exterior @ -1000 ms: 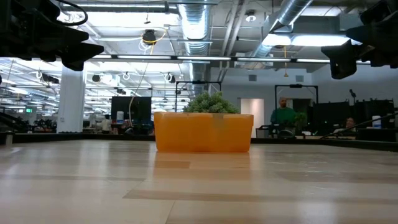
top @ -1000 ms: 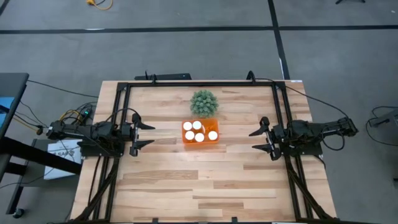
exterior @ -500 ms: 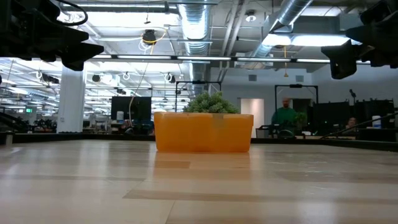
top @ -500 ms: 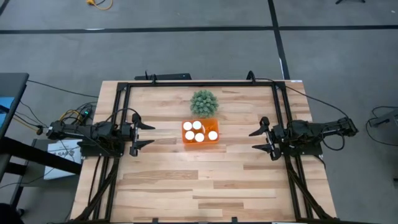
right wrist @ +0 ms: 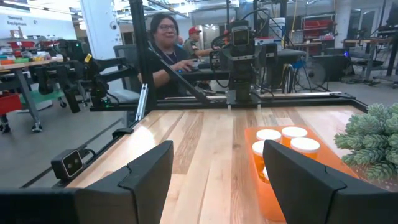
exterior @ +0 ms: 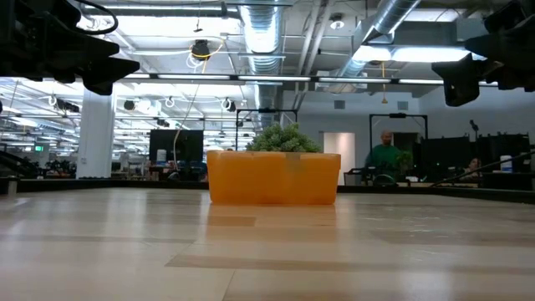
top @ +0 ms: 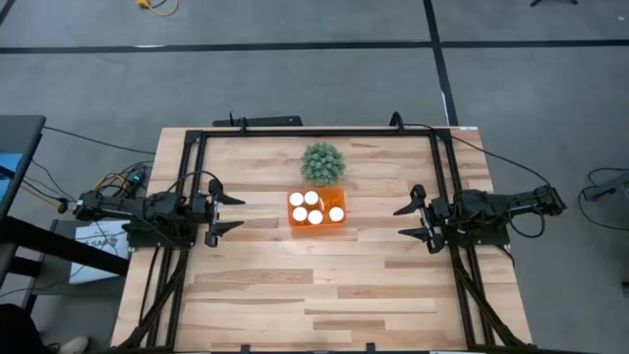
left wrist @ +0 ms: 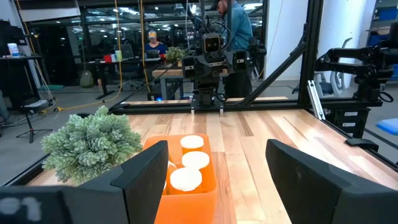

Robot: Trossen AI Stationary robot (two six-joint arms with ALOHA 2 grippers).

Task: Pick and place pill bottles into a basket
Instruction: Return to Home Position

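Observation:
The orange basket [top: 316, 209] stands in the table's middle, with several white-capped pill bottles [top: 314, 207] upright inside it; they also show in the left wrist view [left wrist: 186, 178] and the right wrist view [right wrist: 281, 138]. No bottle shows loose on the table. My left gripper [top: 232, 212] is open and empty above the table's left side. My right gripper [top: 407, 221] is open and empty above the right side. Both point level toward the basket from a distance.
A round green spiky plant [top: 321, 162] stands just beyond the basket's far side. A black frame [top: 314, 132] runs along the table's far, left and right edges. People are in the room beyond the table [right wrist: 163, 46].

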